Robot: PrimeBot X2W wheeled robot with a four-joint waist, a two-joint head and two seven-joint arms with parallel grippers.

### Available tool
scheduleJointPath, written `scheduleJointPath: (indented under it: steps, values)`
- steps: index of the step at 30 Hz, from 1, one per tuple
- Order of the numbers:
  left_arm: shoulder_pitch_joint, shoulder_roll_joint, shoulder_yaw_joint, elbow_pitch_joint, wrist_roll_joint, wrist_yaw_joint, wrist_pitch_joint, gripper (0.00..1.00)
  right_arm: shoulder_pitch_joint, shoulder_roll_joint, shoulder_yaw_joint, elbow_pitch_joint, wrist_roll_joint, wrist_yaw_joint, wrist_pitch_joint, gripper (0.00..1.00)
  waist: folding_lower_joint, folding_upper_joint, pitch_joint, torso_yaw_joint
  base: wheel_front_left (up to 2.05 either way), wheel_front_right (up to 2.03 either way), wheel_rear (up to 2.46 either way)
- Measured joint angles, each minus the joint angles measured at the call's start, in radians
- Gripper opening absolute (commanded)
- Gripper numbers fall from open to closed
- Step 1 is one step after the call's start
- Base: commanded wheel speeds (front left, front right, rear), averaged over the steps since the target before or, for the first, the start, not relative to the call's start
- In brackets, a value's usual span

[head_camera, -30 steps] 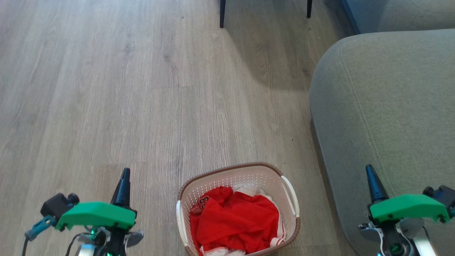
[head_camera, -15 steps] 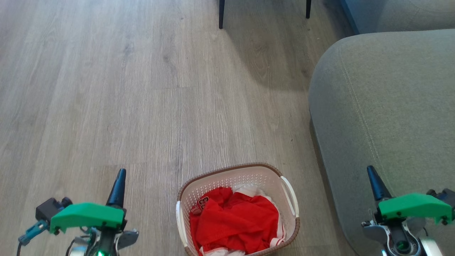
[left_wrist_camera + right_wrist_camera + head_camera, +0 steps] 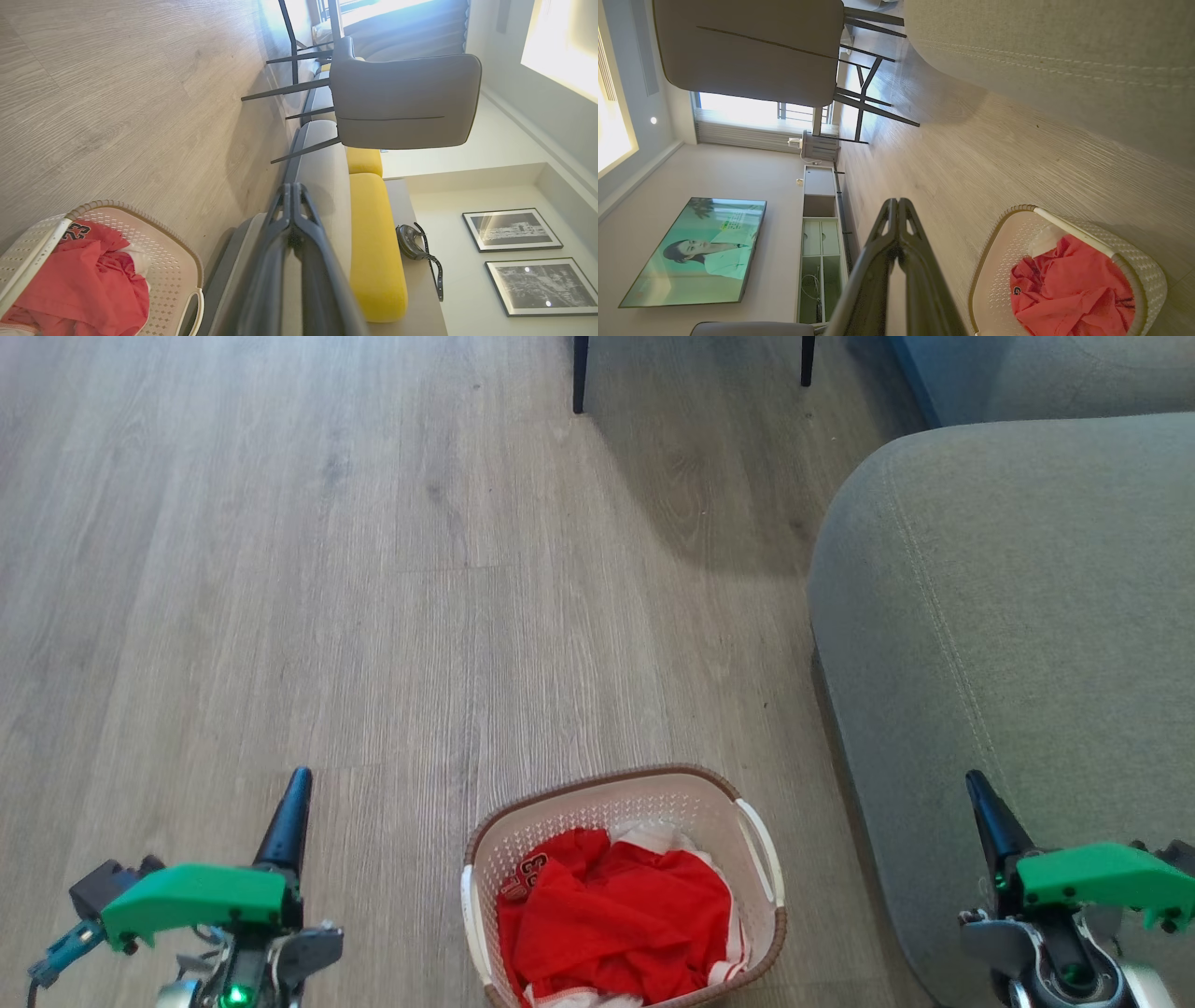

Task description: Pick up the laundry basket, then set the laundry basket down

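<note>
Dark left pincer point(image 3: 295, 789) and right pincer point(image 3: 978, 790) are pressed closed, empty, flanking the laundry basket point(image 3: 597, 810).

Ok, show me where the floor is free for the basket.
The wood floor is bare ahead of the laundry basket up to the chair legs, and all along the left. Crowded on the right: a narrow strip separates basket from grey sofa.

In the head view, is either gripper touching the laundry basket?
No: the left gripper and the right gripper are both shut and stand off to either side of the laundry basket, clear of it.
</note>
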Motion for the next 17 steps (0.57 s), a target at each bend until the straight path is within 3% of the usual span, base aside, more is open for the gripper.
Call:
scheduleJointPath:
  steps: [17]
  values:
    - [-0.020,-0.001,0.045,0.021,-0.171,-0.034,0.048,0.00,-0.006,0.000,-0.029,0.018,0.165,0.000,0.044,0.00,0.0000,0.0000,-0.003,-0.003,0.00,0.00,0.00]
